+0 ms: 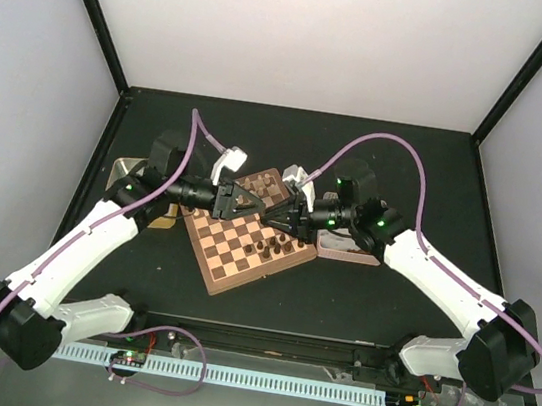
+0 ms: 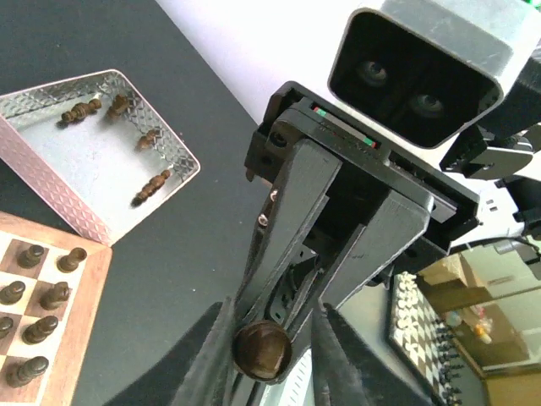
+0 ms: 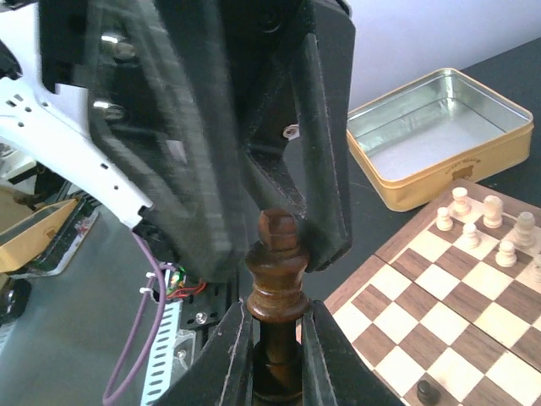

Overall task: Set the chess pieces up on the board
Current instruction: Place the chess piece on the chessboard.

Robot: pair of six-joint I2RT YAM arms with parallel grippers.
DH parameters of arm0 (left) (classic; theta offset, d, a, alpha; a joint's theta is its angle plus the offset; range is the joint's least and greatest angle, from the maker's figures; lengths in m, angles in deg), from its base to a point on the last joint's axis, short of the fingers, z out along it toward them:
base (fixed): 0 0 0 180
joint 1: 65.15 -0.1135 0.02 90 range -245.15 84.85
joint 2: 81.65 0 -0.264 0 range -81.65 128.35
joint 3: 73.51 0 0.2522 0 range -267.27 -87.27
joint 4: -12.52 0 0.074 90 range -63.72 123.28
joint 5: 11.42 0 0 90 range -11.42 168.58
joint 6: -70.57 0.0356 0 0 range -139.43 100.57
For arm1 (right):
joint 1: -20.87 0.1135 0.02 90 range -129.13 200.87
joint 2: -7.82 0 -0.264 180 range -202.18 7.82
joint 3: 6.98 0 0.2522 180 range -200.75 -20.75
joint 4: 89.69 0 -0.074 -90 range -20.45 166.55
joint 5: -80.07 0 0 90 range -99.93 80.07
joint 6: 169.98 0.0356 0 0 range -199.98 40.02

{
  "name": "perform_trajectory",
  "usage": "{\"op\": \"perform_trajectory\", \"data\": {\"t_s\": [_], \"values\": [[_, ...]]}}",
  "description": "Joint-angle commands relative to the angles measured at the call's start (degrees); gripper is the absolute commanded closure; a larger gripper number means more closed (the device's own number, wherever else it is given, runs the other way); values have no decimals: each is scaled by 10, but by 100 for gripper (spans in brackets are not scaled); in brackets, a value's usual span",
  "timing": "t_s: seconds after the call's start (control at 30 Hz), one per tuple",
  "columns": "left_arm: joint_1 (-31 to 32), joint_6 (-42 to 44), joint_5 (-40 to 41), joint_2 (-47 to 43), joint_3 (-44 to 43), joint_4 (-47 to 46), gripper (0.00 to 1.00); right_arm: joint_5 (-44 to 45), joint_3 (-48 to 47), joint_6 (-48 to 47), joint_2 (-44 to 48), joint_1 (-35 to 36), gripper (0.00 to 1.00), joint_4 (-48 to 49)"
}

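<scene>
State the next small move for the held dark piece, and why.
Probably close the jaws of the left gripper fully on the dark chess piece. The right gripper grips its lower part, and the left jaws bracket its head, with a gap showing on one side.

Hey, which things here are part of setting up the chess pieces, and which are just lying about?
Part of the job: square chequered wooden chessboard; dark brown turned wooden chessman held in the right gripper; dark chessmen in the pinkish-sided silver tin; pale cream chessmen on the chessboard.
Lying about: gold-sided metal tin, nothing visible inside.
</scene>
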Motion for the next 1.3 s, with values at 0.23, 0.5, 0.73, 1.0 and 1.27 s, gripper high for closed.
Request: {"op": "perform_trajectory", "data": {"t_s": [0.23, 0.5, 0.73, 1.0, 1.27], "values": [[-3, 35, -38, 3, -24, 37, 99, 4, -10, 7, 14, 3, 87, 22], [1, 45, 79, -28, -13, 66, 98, 80, 26, 60, 45, 2, 45, 23], [42, 9, 275, -75, 59, 31, 98, 221, 104, 133, 131, 1, 26, 44], [169, -93, 529, -83, 135, 14, 99, 387, 151, 214, 230, 1, 25, -27], [248, -122, 607, -65, 189, -26, 98, 400, 205, 259, 257, 0, 25, 1]]}}
